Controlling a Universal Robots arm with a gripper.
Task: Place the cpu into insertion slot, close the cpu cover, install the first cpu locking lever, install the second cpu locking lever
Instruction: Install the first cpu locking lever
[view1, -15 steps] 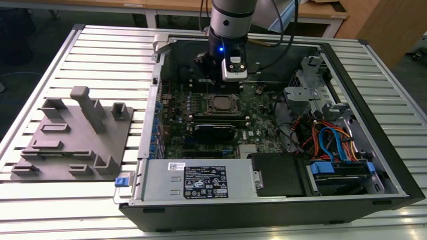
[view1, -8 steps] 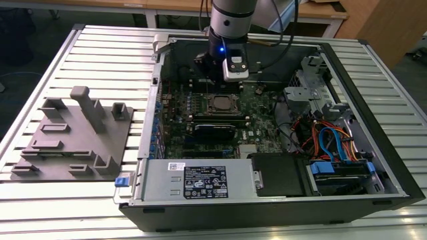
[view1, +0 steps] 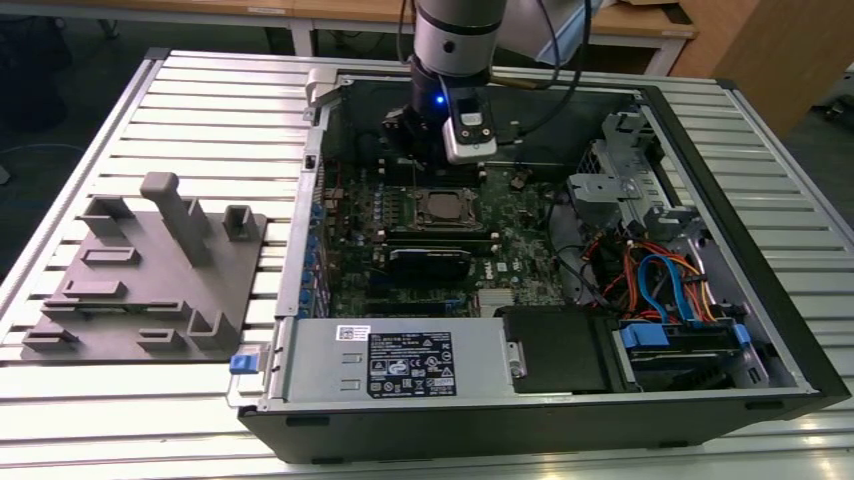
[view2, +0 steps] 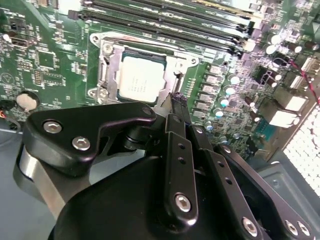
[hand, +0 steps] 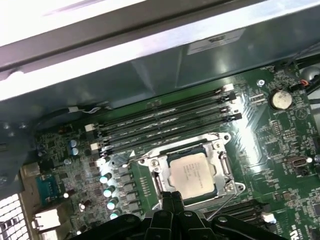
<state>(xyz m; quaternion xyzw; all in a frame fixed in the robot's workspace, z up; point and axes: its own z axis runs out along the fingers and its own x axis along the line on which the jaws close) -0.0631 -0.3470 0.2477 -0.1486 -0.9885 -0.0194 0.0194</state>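
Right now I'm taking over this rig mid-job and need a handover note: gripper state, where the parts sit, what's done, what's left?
The gripper is shut, holds nothing, and has its tips at the edge of the insertion slot.
The cpu sits in the slot.
The cpu cover lies down around the cpu.
Done: cpu placed, cover apparently closed.
Left: the locking levers; I cannot tell whether either is latched.
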